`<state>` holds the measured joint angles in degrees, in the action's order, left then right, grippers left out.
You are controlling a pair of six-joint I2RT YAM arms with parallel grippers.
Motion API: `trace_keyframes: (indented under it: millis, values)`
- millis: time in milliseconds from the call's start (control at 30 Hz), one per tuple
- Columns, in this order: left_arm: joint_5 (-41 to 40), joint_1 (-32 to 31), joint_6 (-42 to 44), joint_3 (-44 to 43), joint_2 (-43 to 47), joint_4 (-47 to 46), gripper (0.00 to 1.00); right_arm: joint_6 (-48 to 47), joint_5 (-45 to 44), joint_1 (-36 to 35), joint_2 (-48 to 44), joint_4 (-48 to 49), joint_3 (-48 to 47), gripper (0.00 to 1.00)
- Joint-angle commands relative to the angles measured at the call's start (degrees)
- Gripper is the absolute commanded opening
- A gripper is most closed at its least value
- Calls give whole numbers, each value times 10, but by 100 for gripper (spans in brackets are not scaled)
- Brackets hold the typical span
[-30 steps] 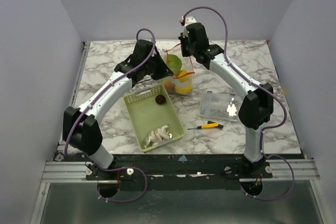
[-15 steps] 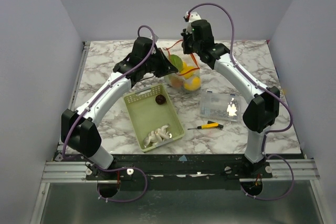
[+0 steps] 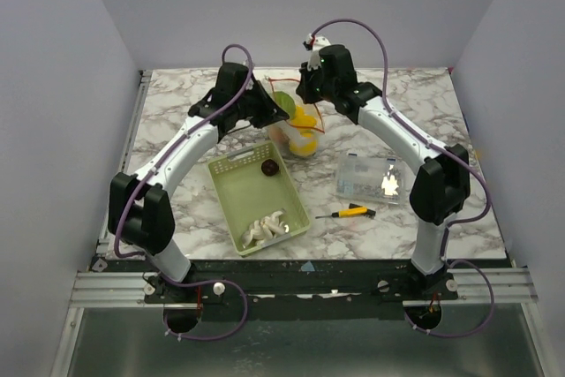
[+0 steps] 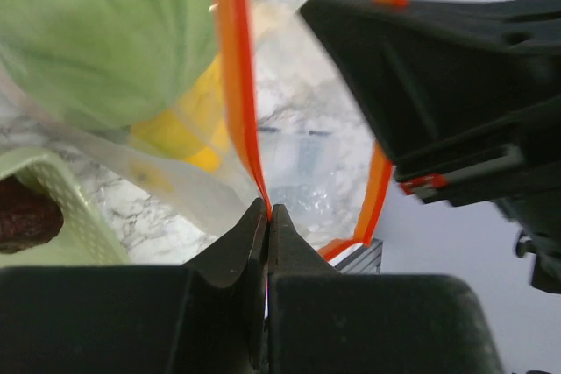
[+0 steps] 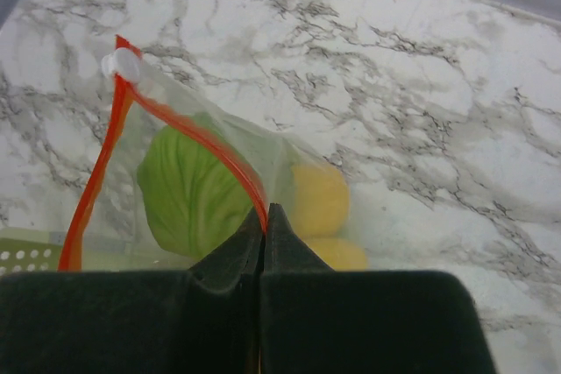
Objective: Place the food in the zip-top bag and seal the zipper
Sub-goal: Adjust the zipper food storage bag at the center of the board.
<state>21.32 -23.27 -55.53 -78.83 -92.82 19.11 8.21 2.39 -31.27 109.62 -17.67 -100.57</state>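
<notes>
The marble-patterned table [image 3: 177,121] carried a pale green mesh basket [image 3: 240,190] nearward of the left fingers [image 4: 237,251]. A clear rectangular box [image 3: 364,177] lay nearward and rightward of the right fingers [image 5: 228,256], with a yellow-and-black screwdriver [image 3: 346,212] nearer still. Below both pairs of fingers, the zip-top bag [image 3: 300,137] hung with its bottom clear of the marble.

Crinkled clear plastic bag [image 5: 294,159], its zipper strip [image 5: 202,140] smooth red-orange plastic; worktop [image 5: 421,85] marble-patterned with a slight sheen; perforated basket [image 3: 234,184] matt pale green plastic.
</notes>
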Motion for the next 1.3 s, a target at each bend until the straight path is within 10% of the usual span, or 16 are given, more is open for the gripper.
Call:
trace_keyframes:
  millis: [0,200,1033,1267]
  values:
    - [42,8,26,-113,7,9,0,13,41,1,-17,17,-60,1]
    - [48,6,-18,-10,24,-75,0,26,60,2,-28,45,-4,1]
    - [55,7,-2,-41,-19,-41,0,55,145,17,-47,88,43,1]
    - [65,11,1,-38,-18,-39,0,25,155,21,-52,41,22,24]
